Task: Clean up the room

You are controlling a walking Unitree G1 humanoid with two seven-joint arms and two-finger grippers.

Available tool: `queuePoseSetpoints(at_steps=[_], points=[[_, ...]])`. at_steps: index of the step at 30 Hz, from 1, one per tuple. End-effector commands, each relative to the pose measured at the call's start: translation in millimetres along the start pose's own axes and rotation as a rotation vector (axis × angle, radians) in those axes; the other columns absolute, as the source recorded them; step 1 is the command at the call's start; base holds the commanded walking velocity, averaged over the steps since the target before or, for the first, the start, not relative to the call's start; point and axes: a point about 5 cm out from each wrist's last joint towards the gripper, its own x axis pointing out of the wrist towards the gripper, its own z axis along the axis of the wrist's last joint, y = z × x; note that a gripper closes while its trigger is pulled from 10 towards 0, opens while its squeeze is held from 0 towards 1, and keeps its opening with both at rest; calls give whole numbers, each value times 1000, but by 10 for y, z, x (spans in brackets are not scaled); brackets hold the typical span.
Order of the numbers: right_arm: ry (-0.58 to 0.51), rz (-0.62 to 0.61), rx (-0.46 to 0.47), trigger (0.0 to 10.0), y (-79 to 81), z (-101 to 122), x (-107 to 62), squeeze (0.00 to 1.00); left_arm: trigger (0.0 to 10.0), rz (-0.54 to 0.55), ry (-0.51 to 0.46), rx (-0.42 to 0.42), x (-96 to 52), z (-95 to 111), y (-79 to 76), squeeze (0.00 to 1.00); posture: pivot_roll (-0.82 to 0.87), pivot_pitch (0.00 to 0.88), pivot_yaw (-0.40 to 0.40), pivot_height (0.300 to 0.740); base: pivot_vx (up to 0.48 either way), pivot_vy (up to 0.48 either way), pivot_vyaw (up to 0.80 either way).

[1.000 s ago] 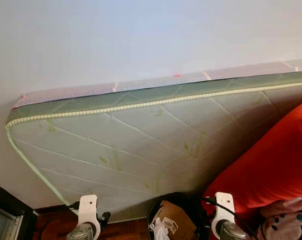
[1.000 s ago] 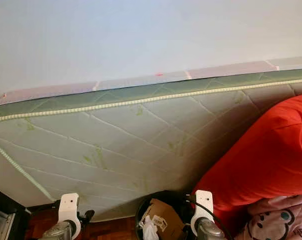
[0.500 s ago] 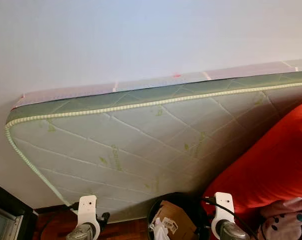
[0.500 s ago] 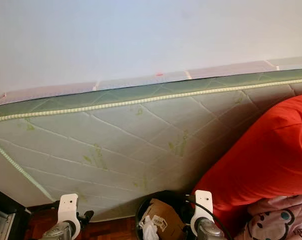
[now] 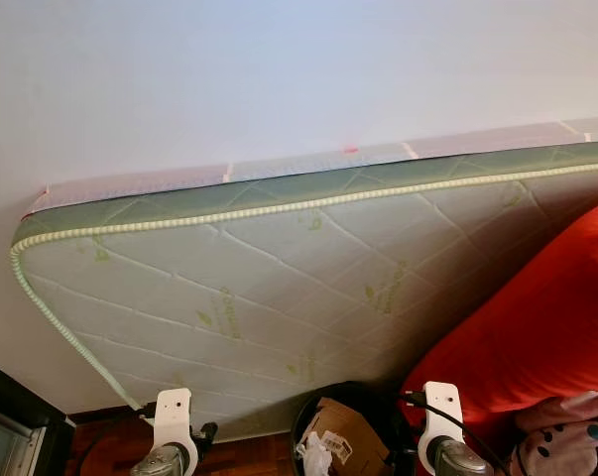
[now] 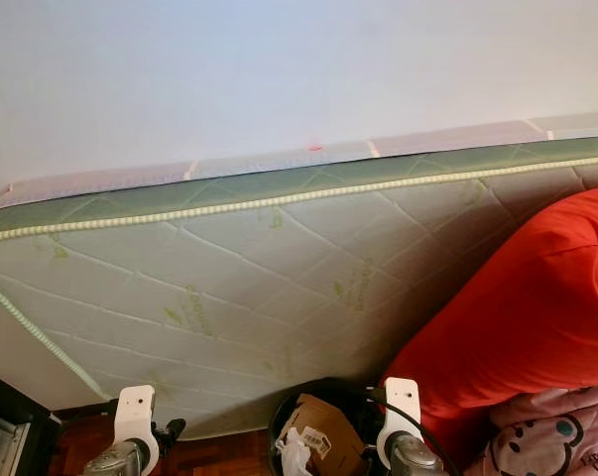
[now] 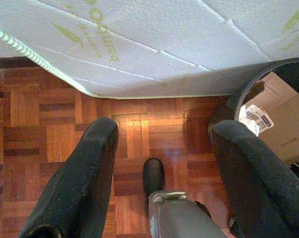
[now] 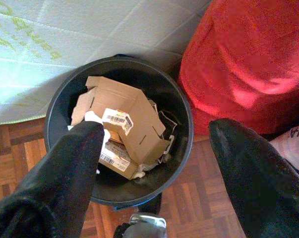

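Where right pincer (image 8: 154, 148) gapes: bin (image 8: 181, 106) below.

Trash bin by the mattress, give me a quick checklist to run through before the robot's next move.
1. Right tool over the trash bin: ok.
2. Right tool open, nothing held: ok.
3. Left tool open over the wood floor, nothing held: ok.
4. Bin has room: cannot tell; cardboard box already takes up much of it.
5. Mattress leaning on the wall, close behind the bin: ok.
6. Red cushion close beside the bin: ok.
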Motion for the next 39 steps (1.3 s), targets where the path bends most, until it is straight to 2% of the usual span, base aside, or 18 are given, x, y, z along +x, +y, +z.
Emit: queuePoseSetpoints(at_steps=[1, 12, 39], points=[[12, 2, 0, 10000, -3, -42, -6, 0, 10000, 5, 31, 8, -13, -64, 36, 0, 98, 0, 9, 740, 0, 0, 0], [10, -2, 0, 10000, -9, -31, -5, 0, 10000, 11, 24, 4, -11, -52, 34, 0, 104, 0, 3, 740, 0, 0, 0], [9, -3, -1, 10000, -12, -15, -2, 0, 10000, 13, 19, 3, -6, -34, 29, 0, 104, 0, 3, 740, -265, 0, 0]])
